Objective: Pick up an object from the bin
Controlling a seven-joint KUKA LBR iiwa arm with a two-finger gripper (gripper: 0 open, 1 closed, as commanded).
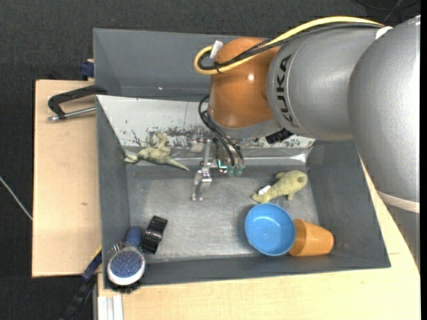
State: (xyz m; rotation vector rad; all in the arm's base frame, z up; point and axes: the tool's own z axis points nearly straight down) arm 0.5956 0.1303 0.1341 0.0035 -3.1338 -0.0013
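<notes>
Near the bin's (112,199) back wall, gripper (202,181) near tan toy dinosaur (157,153), grip state impossible to tell

Pale yellow toy dinosaur (157,154), perhaps on its side, against the back wall (133,122), left of centre

Big silver-grey arm (340,79) here, black KUKA lettering (281,92) on its side. Glossy orange cover (239,95) at the wrist, a yellow cable (313,25) looping over it, small metal gripper (203,177) beneath.
</notes>
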